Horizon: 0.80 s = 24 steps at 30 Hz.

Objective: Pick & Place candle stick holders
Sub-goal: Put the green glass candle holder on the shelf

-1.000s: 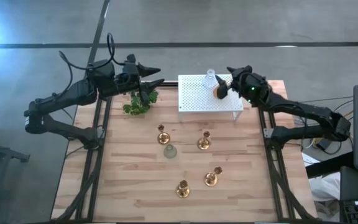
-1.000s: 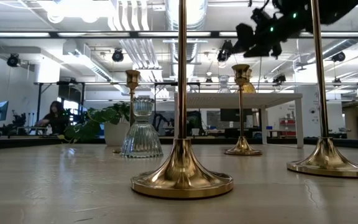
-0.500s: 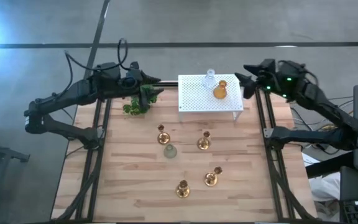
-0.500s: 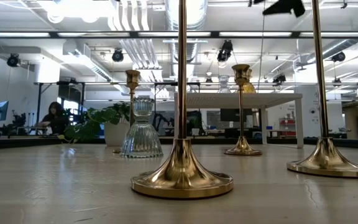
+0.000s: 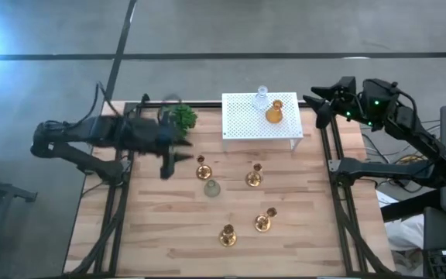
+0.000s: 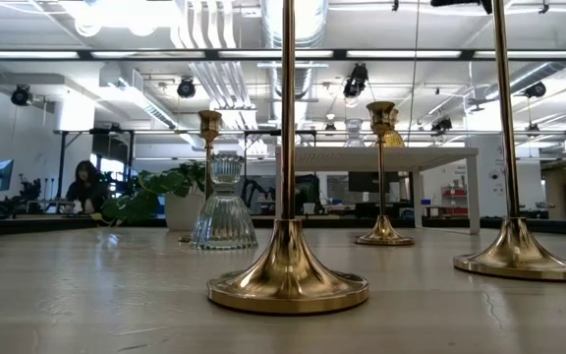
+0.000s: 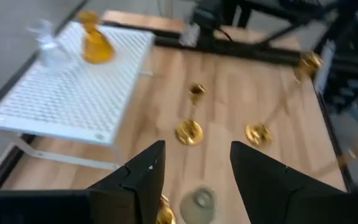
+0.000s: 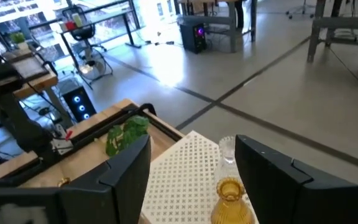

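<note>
left gripper [image 7: 194, 171], jaws apart and empty, left of centre, near gold candlesticks [image 5: 202, 167]: likely top-heavy, slick; grasp the slim stem; right gripper [image 8: 191, 165] empty, agape, upper right.

L hand [image 7: 194, 171] open over candlesticks [image 7: 189, 132].

Count time: four gold candlesticks on the worktop [image 5: 300, 232], one at far left [image 5: 202, 168], one at far right [image 5: 254, 177], one at near left [image 5: 228, 235], one at near right [image 5: 264, 222]. Three glass holders: pale green [image 5: 211, 187] among the candlesticks, amber [image 5: 274, 113] and clear [image 5: 262, 98] up on the one white stand [image 5: 242, 124]. One leafy plant [image 5: 181, 118], far left. Two arms, two claws: left [image 5: 170, 157], right [image 5: 316, 105].
</note>
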Tool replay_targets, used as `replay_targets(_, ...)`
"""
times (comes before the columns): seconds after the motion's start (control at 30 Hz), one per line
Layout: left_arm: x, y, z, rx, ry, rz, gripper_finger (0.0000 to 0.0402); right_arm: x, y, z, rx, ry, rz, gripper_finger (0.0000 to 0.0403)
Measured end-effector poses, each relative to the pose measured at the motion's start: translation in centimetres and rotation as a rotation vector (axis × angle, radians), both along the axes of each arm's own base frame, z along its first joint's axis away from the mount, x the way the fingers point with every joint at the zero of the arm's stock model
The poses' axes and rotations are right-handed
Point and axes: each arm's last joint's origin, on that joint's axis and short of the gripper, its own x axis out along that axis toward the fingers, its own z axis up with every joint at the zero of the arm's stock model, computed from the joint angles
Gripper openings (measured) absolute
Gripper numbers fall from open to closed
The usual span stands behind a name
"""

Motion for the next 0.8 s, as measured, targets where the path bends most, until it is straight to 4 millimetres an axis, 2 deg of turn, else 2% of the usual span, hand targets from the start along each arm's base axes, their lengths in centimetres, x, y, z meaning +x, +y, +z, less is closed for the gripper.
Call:
replay_targets(0.17,0.4,-3.5,-2.1,0.084,0.158,-0.078,0.0186,1.0,-0.5,-0.7,0.015,0.039,0.001,0.0224)
replay_targets(0.3,1.1,-5.3,-3.5,0.085,0.246,-0.131,0.0186,1.7,-0.8,-1.0,0.02,0.066,0.003,0.0224)
replay_targets(0.53,2.9,-6.4,-5.8,0.074,0.39,-0.187,0.0186,2.4,-1.2,-1.3,0.028,0.095,0.006,0.0224)
replay_targets(0.8,5.9,-7.1,-8.7,0.195,0.505,-0.266,0.0186,2.4,-1.2,-1.5,0.012,0.115,0.012,0.0224)
